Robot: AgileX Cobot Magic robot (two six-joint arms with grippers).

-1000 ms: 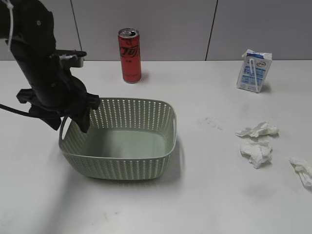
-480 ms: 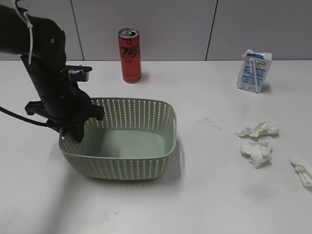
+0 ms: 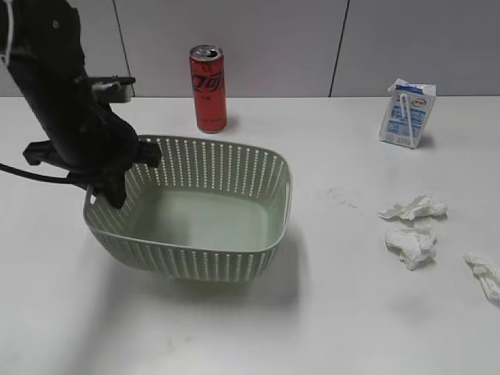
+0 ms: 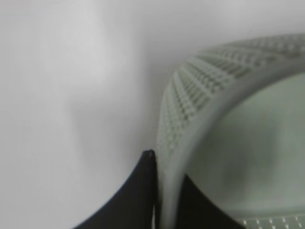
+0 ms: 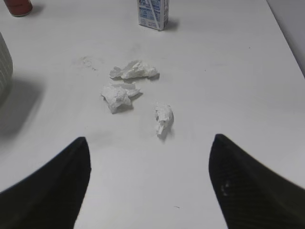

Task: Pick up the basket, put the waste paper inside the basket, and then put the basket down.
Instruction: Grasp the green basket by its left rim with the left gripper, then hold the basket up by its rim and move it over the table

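Note:
The pale green slotted basket (image 3: 205, 215) hangs tilted above the table, its left end raised. My left gripper (image 3: 112, 190) is shut on the basket's left rim; in the left wrist view the rim (image 4: 167, 157) runs between the two fingers (image 4: 166, 172). Three wads of white waste paper lie on the table at the right (image 3: 412, 208) (image 3: 409, 244) (image 3: 485, 273). They also show in the right wrist view (image 5: 133, 70) (image 5: 117, 95) (image 5: 163, 117). My right gripper (image 5: 149, 148) is open and empty, above the table on the near side of the wads; it is out of the exterior view.
A red drink can (image 3: 208, 88) stands at the back behind the basket. A blue-and-white milk carton (image 3: 408, 113) stands at the back right, also in the right wrist view (image 5: 152, 13). The basket's edge (image 5: 5, 57) shows at that view's left.
My left gripper has risen with the basket's left rim in it. The basket has come up off the table and its shadow has widened. The wads have not moved.

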